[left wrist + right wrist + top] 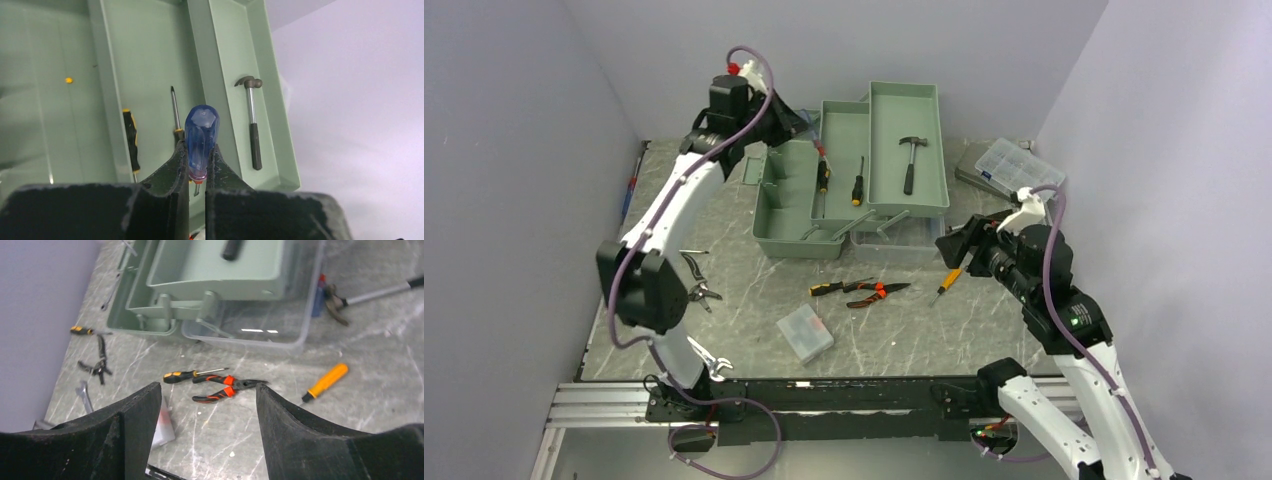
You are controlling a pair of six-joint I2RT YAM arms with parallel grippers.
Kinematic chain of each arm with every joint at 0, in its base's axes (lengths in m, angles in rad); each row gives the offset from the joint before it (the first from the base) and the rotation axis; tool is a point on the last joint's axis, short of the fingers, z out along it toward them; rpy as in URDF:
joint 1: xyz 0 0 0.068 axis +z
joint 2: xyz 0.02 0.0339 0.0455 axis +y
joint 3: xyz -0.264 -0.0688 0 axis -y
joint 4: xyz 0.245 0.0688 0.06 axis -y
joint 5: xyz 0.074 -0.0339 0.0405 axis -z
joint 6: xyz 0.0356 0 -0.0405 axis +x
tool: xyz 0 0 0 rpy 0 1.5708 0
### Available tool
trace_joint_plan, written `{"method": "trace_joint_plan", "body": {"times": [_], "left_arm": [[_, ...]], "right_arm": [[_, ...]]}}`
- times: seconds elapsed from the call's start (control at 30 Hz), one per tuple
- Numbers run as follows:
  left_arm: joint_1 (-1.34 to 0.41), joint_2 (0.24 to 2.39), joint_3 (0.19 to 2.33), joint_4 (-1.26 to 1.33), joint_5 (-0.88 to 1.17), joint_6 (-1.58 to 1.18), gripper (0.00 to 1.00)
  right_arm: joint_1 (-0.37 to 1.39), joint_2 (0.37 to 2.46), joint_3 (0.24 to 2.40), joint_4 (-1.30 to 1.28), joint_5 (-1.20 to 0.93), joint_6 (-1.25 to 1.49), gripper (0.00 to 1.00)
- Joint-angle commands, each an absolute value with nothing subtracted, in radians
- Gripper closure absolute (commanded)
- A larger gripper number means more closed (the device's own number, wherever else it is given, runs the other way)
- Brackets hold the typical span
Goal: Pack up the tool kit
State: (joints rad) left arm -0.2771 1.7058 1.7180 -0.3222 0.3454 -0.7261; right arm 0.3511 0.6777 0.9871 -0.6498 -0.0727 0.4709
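**Q:** Tool kit — where does it sit?

**A:** At the far middle of the grey marbled table. It is sage green and folded open: deep body on the left, two trays stepped out to the right, clear lid lying in front.

**Q:** What is on the left?

**A:** Dark pliers and a wrench lie beside the left arm. The left gripper hangs over the open kit, pinching a blue-handled screwdriver by its translucent handle.

**Q:** And inside the kit?

**A:** Two black-and-yellow screwdrivers lie in the middle tray, and a hammer in the right-hand tray.

**Q:** In front of it?

**A:** A small translucent case, then a black-and-orange screwdriver just beside red-handled pliers, then an orange-handled screwdriver.

**Q:** The right side?

**A:** The right gripper hovers above those loose tools — fingers spread wide, nothing between them. A clear compartment organizer sits at the far right, near the wall.
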Motion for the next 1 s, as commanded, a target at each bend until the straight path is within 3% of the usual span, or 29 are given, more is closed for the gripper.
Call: {"method": "trace_joint_plan", "body": {"times": [0.0,0.27,0.4,0.5,0.6,0.67,0.7,0.97], "left_arm": [[-0.289,1.860,1.860,-0.307,0.442,-0.721,1.00],[-0.345,2.137,2.258,-0.558,0.404,-0.543,0.99],[-0.345,2.129,2.181,-0.524,0.375,-0.533,0.91],[-0.346,2.140,2.162,-0.515,0.393,-0.548,0.75],[-0.346,2.162,2.205,-0.555,0.417,-0.550,0.40],[-0.345,2.153,2.223,-0.570,0.446,-0.532,0.10],[-0.345,2.138,2.226,-0.576,0.448,-0.527,0.02],[-0.346,1.859,2.089,-0.517,0.468,-0.459,0.01]], "right_arm": [[0.351,0.636,0.922,-0.728,0.143,0.636,0.30],[0.351,0.547,0.766,-0.807,0.229,0.817,0.32],[0.351,0.474,0.706,-0.804,0.229,0.855,0.32],[0.352,0.456,0.689,-0.803,0.235,0.861,0.32],[0.351,0.474,0.694,-0.808,0.250,0.851,0.32],[0.351,0.491,0.700,-0.809,0.255,0.842,0.32],[0.351,0.500,0.702,-0.809,0.255,0.840,0.32],[0.350,0.533,0.642,-0.731,0.211,0.831,0.32]]}}
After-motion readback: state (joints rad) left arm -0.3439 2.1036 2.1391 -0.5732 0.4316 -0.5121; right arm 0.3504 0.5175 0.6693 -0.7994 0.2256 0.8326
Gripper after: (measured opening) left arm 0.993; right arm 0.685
